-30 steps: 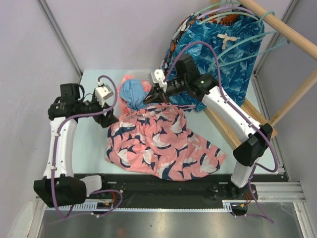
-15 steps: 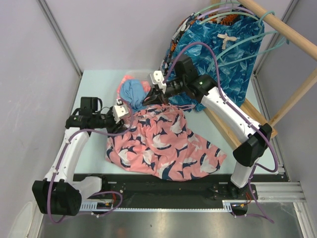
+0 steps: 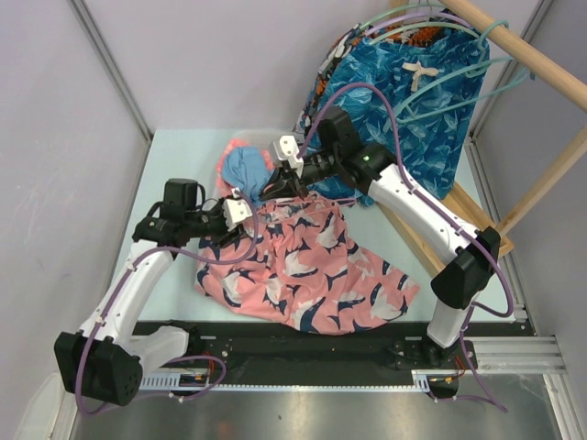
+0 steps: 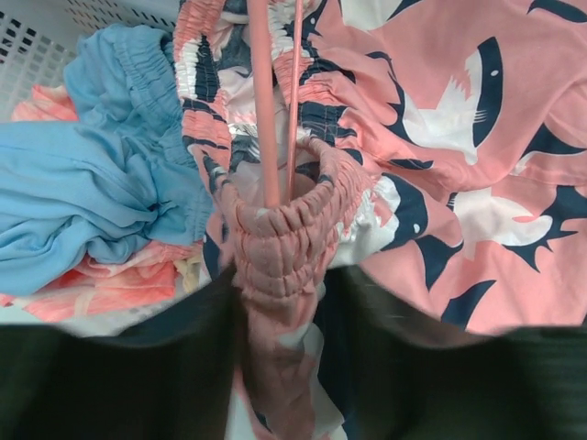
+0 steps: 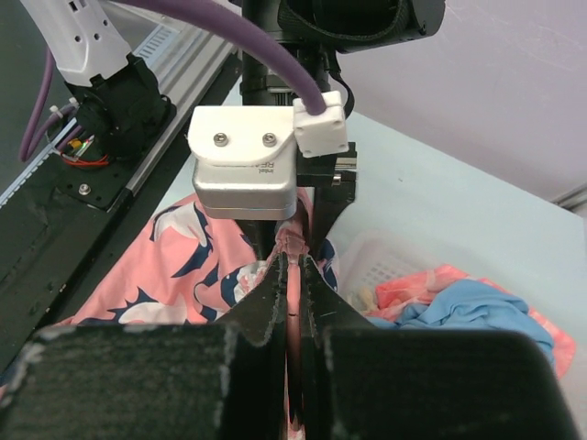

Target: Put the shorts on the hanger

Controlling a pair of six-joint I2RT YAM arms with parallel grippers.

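- The left gripper is at the shorts' waistband. A bunched fold of the gathered elastic sits between the fingers of the left gripper [image 4: 277, 302], which is part-open around it.
- The right gripper [image 5: 293, 275] is clamped on the thin pink hanger [image 4: 266, 101]. In its own view the left gripper sits just beyond it at 12 o'clock, very near.
- In the left wrist view two hanger rods run from 12 to 6 o'clock, down into the loop of waistband.
- Risk: the fold is thick and springy, so I judge it could squirt out of the left gripper if the hanger pushes against it.
- Risk: a rod end may snag in the gathers and drag the cloth instead of sliding through.
- Risk: the thin rod could swivel in the right grip, and the two grippers have little room between them.
- Risk: the light-blue garment [image 4: 83, 183], at 9 o'clock beside the waistband, might be pulled along.
- From above, the pink cloth lies on the table [image 3: 174, 156] between the arms. Its waistband points to about 11 o'clock and its leg hems fan toward 5 o'clock, so the long axis runs between those.
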